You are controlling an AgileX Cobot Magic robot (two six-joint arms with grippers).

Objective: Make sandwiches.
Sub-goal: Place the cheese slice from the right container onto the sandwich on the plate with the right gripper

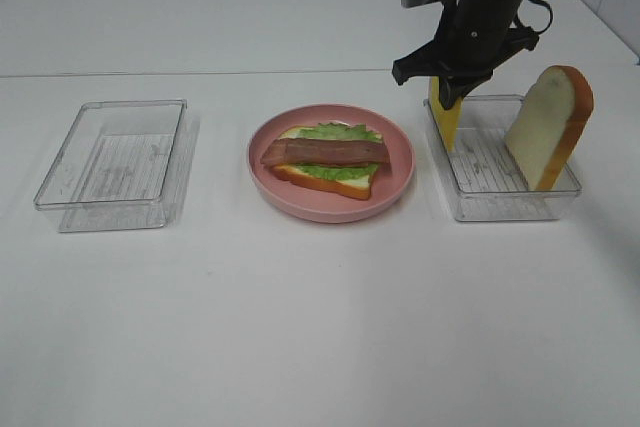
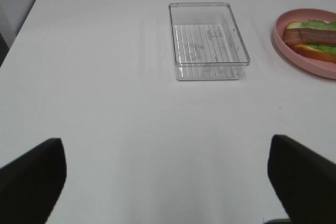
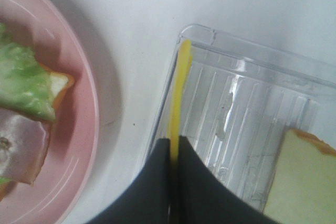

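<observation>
A partial sandwich (image 1: 328,159) lies on the round pink plate (image 1: 398,182): one bread slice with green lettuce and a brown bacon strip on top. It also shows in the left wrist view (image 2: 311,39) and the right wrist view (image 3: 23,106). My right gripper (image 1: 447,87) is shut on a yellow cheese slice (image 3: 178,85), holding it on edge at the left wall of the right clear tray (image 1: 500,202). A second bread slice (image 1: 549,125) leans upright in that tray. My left gripper (image 2: 165,179) is open and empty above the bare table.
An empty clear tray (image 1: 115,162) stands at the left, also in the left wrist view (image 2: 207,40). The white table's back edge runs behind the trays.
</observation>
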